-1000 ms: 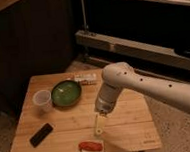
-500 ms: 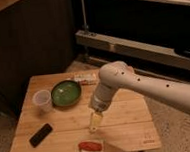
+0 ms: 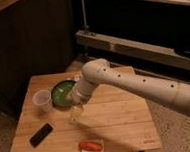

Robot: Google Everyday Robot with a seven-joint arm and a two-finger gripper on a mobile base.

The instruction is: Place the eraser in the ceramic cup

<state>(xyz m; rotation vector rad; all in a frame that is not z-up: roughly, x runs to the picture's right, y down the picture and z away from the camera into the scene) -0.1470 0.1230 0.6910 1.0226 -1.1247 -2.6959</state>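
Camera view: the gripper (image 3: 75,113) hangs well above the table (image 3: 123,119), just off the near rim of the green bowl (image 3: 64,92). Open or closed, I can't tell. The eraser (image 3: 41,134) isn't in it. It lies flat on the wood, down-left of the bowl twd the front edge, apart from the gripper. The ceramic cup (image 3: 42,101) stands upright just beside the bowl's left rim, maybe touching.

Risks, as I judge them:
1) The eraser is thin & flat, so a badly aligned grab could skid it or pinch only 1 corner, and it drops en route.
2) The cup looks small & light, w/ a narrow mouth vs. the bar's length. A tilted or off-centre release prob. tips it or hangs the bar on the rim.
3) The cup sits so close to the bowl that a miss lands the eraser in the bowl.
4) The arm (image 3: 139,84), reaching in from the bowl's right, could clip bowl or cup if swung low.

Other stuff: a red-orange item on white card (image 3: 92,146) sits down-right of the bowl at the front edge, off the gripper-to-eraser line. Nothing lies btw those 2.
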